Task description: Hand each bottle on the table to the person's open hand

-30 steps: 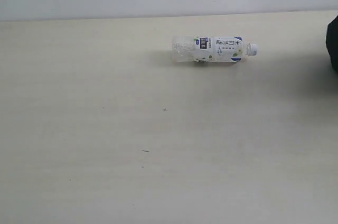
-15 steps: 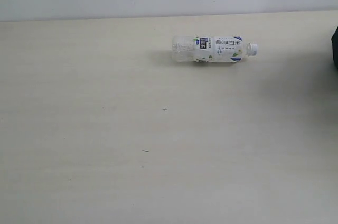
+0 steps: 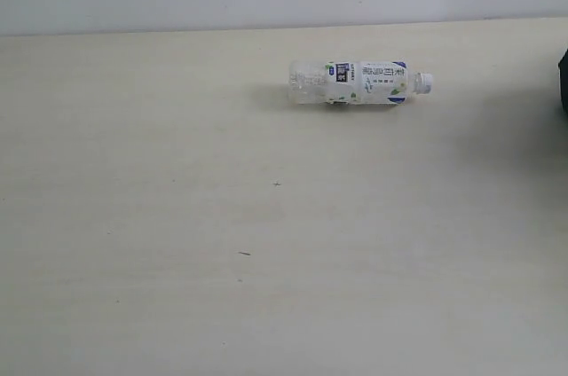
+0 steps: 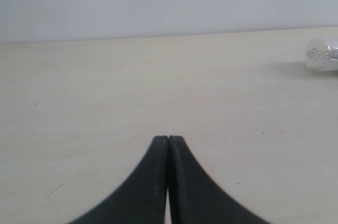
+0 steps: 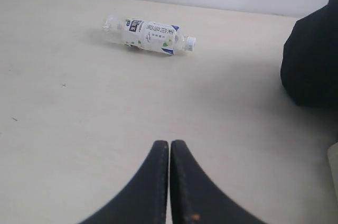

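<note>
Small clear plastic bottle with white-and-blue label (image 3: pixel 355 82) noted lying sideways, far right of centre on pale cream table (image 3: pixel 222 287). Judged light, crushable, slippery; labelled mid-body to be gripped. Left gripper (image 4: pixel 168 147) and right gripper (image 5: pixel 169 150): jaws pressed together, empty.

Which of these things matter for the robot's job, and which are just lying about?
For the job: bottle lying on its side, table, left gripper and right gripper, both shut; black shape at the edge, likely the person.
Just there: dark specks.
</note>
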Controlling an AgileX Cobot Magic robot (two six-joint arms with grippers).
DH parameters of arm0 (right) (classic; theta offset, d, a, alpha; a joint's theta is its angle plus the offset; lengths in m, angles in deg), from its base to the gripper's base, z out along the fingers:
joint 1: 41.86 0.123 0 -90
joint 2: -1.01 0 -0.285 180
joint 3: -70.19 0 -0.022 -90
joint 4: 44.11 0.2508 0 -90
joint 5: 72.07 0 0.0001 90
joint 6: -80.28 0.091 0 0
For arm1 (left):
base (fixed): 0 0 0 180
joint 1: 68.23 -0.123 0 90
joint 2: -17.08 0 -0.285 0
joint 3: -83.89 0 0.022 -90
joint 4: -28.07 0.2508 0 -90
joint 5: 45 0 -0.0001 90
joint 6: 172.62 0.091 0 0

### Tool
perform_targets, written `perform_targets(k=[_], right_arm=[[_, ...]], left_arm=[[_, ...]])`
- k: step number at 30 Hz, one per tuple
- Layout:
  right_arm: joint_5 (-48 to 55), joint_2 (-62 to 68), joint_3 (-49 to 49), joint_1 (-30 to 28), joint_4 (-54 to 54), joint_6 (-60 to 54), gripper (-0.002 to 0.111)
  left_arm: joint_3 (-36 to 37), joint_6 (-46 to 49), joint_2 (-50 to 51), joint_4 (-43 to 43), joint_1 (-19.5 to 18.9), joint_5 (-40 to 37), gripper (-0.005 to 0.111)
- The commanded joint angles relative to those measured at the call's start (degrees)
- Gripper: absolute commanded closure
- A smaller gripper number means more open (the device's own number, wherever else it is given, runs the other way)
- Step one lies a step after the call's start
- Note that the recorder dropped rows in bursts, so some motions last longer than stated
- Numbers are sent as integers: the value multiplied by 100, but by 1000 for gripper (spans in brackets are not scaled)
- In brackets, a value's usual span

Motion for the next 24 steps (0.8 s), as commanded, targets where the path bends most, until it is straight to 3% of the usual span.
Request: perform_targets(k=[1,24], right_arm=[[-43,-28,9,-18,148,22,107],[-32,-28,9,-18,225,22,107]], left_arm=[[18,-18,-27,18,-19,39,104],[18,-18,-27,18,-19,39,104]])
